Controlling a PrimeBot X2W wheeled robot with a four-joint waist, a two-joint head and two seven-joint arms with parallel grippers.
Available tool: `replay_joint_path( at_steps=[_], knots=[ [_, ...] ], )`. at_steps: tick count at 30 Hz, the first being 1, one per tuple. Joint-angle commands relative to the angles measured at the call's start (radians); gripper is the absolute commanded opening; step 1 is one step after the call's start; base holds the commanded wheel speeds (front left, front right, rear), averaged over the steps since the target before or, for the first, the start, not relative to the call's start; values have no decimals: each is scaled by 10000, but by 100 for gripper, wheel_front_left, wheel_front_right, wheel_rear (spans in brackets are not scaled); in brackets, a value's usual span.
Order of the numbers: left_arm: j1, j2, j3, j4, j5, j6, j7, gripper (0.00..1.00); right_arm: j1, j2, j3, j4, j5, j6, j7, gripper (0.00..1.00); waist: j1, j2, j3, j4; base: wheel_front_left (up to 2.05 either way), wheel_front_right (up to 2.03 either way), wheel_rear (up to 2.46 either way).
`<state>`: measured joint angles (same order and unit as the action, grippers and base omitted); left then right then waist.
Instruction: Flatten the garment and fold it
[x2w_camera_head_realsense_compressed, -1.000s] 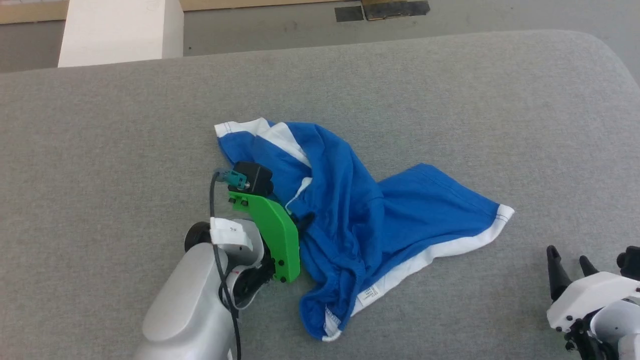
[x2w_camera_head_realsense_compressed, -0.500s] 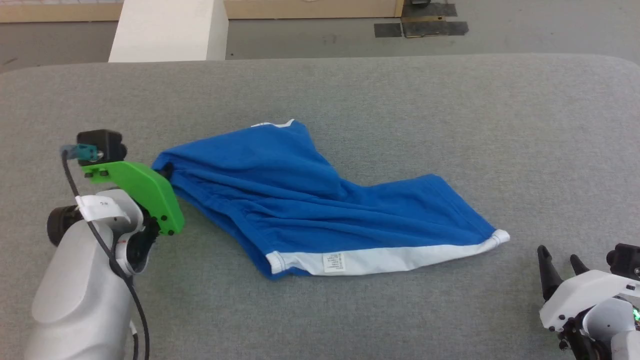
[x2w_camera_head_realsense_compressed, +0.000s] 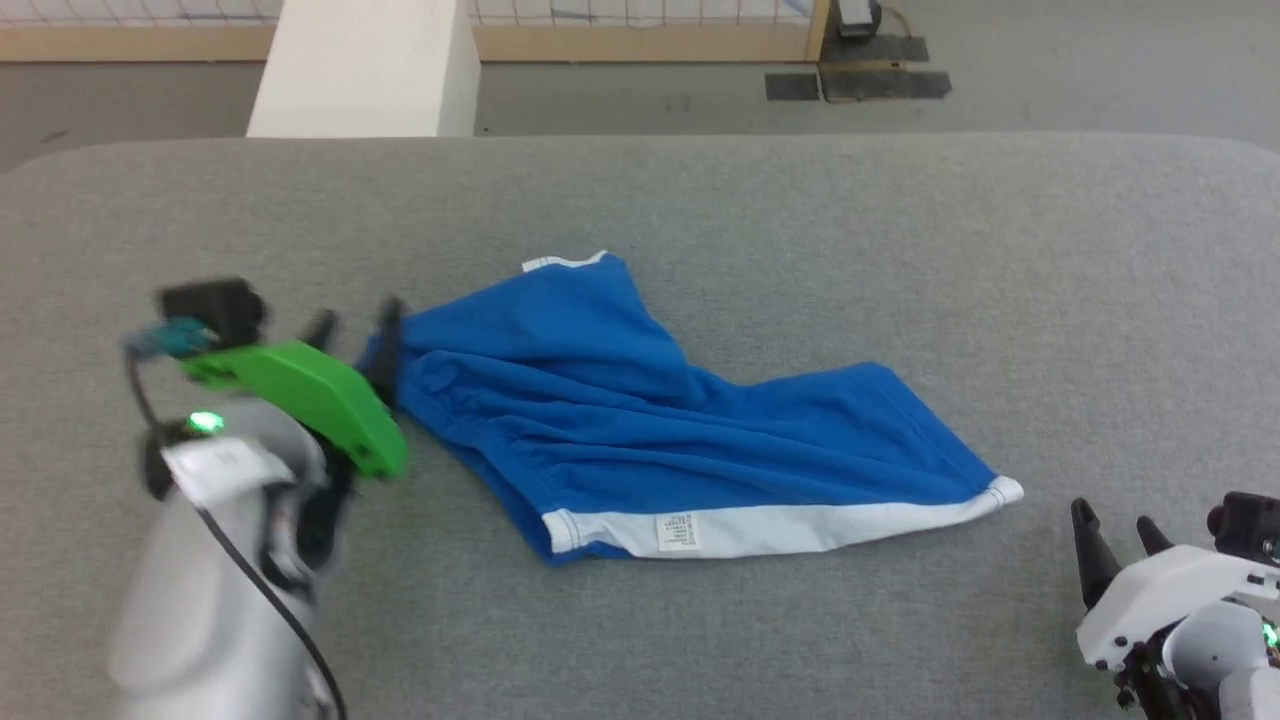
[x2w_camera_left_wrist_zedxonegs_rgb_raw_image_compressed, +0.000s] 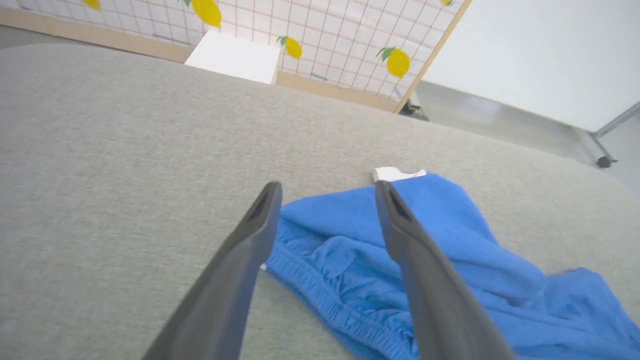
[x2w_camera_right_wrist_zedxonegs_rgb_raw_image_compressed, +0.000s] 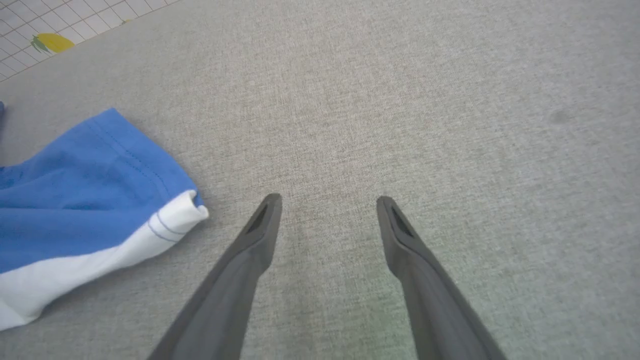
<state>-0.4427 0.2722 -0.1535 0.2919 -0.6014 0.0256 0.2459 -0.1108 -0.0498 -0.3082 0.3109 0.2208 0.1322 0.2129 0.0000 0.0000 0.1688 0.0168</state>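
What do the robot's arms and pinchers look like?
The left arm is silver-grey, with a bright green plate, a black cable, a white label and a green light. The left gripper and right gripper each have two long, dark, pointed fingers; the right's shell is white.

I have the head camera looking forward and steeply down from the near side onto the table (x2w_camera_head_realsense_compressed: 800, 200). It is high enough to take in the whole shorts (x2w_camera_head_realsense_compressed: 640, 400) and a strip of floor (x2w_camera_head_realsense_compressed: 1100, 80) past the far edge. The left wrist camera is raised and close at the left. It faces far and a little right along the left gripper (x2w_camera_left_wrist_zedxonegs_rgb_raw_image_compressed: 327, 186), over the shorts' left end to a tiled wall (x2w_camera_left_wrist_zedxonegs_rgb_raw_image_compressed: 350, 45) (lemon prints on it). The right wrist camera hangs close above the table at the near right, tilted down past the right gripper (x2w_camera_right_wrist_zedxonegs_rgb_raw_image_compressed: 329, 199). The shorts' right hem corner comes in at its left. All three views share the shorts.
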Motion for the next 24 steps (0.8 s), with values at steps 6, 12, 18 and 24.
replay_joint_path(
  at_steps=[6,12,18,24],
  knots=[
    [2006,-443,-1583,-2183,69,-1,1737,100,114,-4,107,108,33,-15,50,100,0,0,-251,390,0,0,0],
    [2730,-344,-2479,-2769,337,216,2913,100,7,-4,197,69,-94,-15,64,100,0,0,-194,409,0,0,0],
    [2765,-453,-2756,-2495,243,8,2952,100,10,-4,226,119,-17,-15,11,100,0,0,-93,228,0,0,0],
    [2610,-506,-2742,-2239,138,-211,2645,0,29,-4,243,205,-5,-15,-76,100,0,0,5,75,0,0,0]
  ],
)
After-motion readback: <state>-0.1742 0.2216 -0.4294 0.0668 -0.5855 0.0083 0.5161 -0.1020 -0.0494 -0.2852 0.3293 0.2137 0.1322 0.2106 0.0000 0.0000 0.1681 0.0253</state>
